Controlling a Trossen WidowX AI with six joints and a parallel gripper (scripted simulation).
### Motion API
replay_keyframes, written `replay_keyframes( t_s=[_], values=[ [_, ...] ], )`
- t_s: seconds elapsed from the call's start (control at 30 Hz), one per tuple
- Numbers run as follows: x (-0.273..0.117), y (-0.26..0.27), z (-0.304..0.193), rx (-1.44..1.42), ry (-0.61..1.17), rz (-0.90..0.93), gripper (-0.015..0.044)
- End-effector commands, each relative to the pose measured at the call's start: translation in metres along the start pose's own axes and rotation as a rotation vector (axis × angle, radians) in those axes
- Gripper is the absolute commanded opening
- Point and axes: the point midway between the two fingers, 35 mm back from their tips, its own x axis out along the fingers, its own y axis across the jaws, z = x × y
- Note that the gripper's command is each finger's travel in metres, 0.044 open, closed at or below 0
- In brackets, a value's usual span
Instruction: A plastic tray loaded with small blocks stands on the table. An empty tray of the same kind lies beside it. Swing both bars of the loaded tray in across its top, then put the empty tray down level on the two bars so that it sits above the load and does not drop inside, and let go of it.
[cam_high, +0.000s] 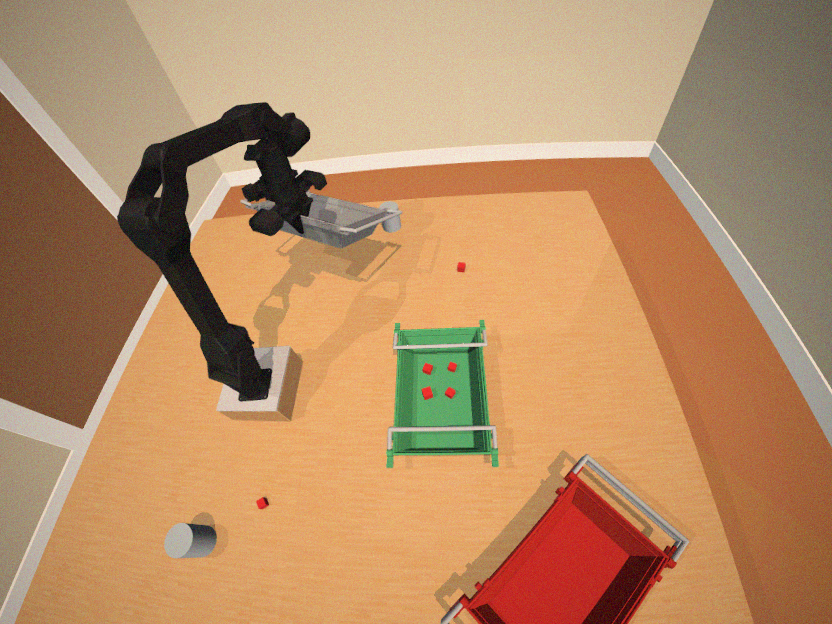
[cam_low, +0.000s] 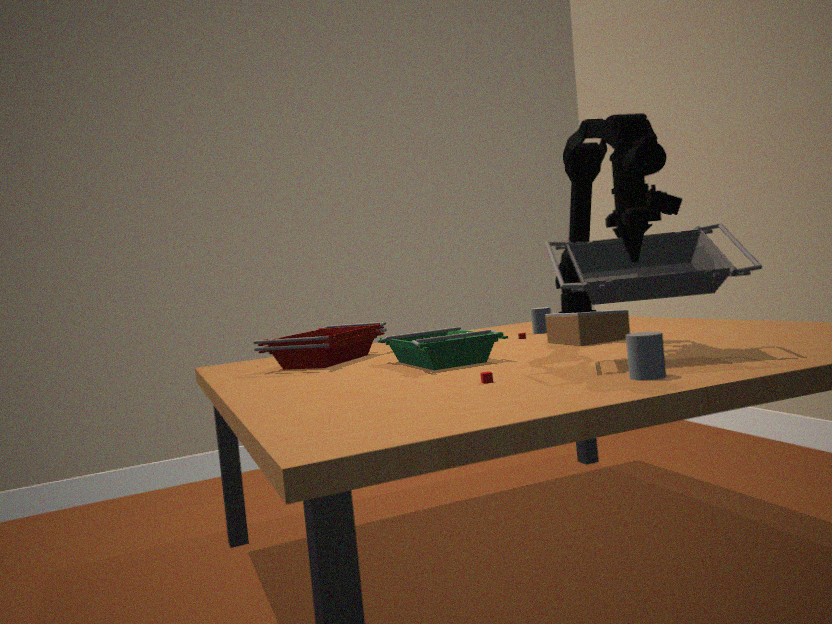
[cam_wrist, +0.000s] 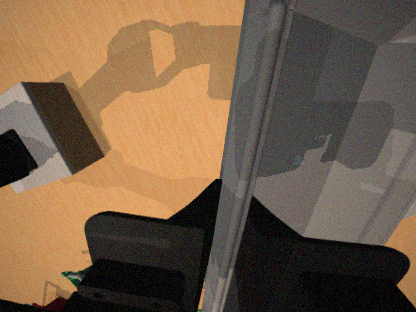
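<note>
My gripper (cam_high: 293, 216) (cam_low: 633, 253) (cam_wrist: 225, 186) is shut on the long rim of an empty grey tray (cam_high: 349, 219) (cam_low: 645, 282) (cam_wrist: 320, 125) and holds it high above the far left part of the table, slightly tilted. The tray's wire bars stick out over its ends. The green tray (cam_high: 401, 396) (cam_low: 443, 352) stands in the middle of the table with several small red blocks (cam_high: 427, 368) inside. Its two wire bars, the far bar (cam_high: 440, 345) and the near bar (cam_high: 440, 427), lie in across its top near each end.
An empty red tray (cam_high: 577, 544) (cam_low: 315, 349) lies at the near right corner. Grey cylinders stand at near left (cam_high: 189, 539) (cam_low: 645, 355) and behind the held tray (cam_high: 391, 221) (cam_low: 540, 320). Loose red blocks (cam_high: 461, 266) (cam_high: 262, 502) lie on the table. The arm's base block (cam_high: 278, 382) (cam_low: 588, 327) is left.
</note>
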Motion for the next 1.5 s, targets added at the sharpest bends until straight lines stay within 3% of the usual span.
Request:
replay_keyframes(
  t_s=[0.0,1.47],
  values=[
    [-0.005,-0.005,-0.017,0.042,0.000,-0.019,0.0000],
    [-0.009,0.021,-0.197,0.518,0.016,-0.031,0.0000]
  ],
)
